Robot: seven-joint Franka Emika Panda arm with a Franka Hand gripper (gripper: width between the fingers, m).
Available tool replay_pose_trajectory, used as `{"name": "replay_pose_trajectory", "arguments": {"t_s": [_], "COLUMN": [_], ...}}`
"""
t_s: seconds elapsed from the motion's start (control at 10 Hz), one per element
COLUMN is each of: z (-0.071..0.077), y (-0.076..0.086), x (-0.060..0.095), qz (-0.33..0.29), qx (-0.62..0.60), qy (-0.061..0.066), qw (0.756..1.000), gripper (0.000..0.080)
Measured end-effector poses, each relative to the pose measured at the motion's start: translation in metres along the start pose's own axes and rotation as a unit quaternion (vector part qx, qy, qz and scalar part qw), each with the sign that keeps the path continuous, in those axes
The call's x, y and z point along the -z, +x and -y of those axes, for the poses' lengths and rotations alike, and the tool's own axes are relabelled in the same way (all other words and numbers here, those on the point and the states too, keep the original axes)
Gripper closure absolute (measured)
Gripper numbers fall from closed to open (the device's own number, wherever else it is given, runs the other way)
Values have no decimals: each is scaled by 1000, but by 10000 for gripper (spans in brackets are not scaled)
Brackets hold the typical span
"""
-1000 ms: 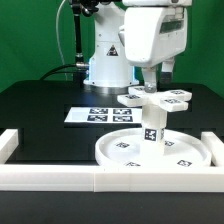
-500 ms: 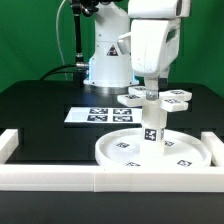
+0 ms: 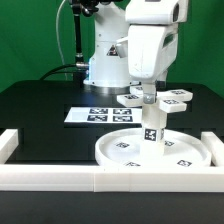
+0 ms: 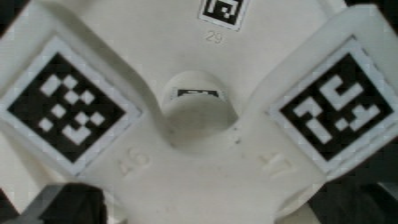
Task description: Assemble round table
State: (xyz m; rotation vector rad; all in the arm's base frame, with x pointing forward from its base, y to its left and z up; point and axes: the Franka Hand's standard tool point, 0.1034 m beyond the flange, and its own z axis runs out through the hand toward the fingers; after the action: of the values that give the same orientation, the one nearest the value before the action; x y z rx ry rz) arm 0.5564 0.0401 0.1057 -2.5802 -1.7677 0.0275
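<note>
The large rimmed round disc (image 3: pixel 118 152) lies at the front of the table. The short cylindrical post (image 3: pixel 152 128) stands upright on its middle. The four-armed cross-shaped foot (image 3: pixel 173 98) sits on top of the post, arms level. My gripper (image 3: pixel 149 91) comes straight down onto the foot's hub and is open over it. In the wrist view the foot (image 4: pixel 196 130) fills the picture with its tags, and my dark fingertips (image 4: pixel 68 203) show on either side of its hub; the foot hides the post below.
The white straight-walled frame (image 3: pixel 60 178) runs along the front and up both sides. The marker board (image 3: pixel 92 115) lies flat behind the disc. The robot's base (image 3: pixel 105 65) stands at the back on the black table.
My hand has turned about its vertical axis over the post while staying over the foot. The foot's arms have shifted only slightly. Disc and post have not moved.
</note>
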Motion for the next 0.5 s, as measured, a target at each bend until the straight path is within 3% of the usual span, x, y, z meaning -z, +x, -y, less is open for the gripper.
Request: {"name": "replay_pose_trajectory", "arguments": {"t_s": [0.1,0.2,0.5], "z": [0,-1,-1], "y": [-1,-1,-1], "x": [0,0,0], "qz": [0,0,0], "qx": [-1,-1,-16], "qy": [0,0,0], "qw": [1000,1000,1000], "gripper": [274,367,367]}}
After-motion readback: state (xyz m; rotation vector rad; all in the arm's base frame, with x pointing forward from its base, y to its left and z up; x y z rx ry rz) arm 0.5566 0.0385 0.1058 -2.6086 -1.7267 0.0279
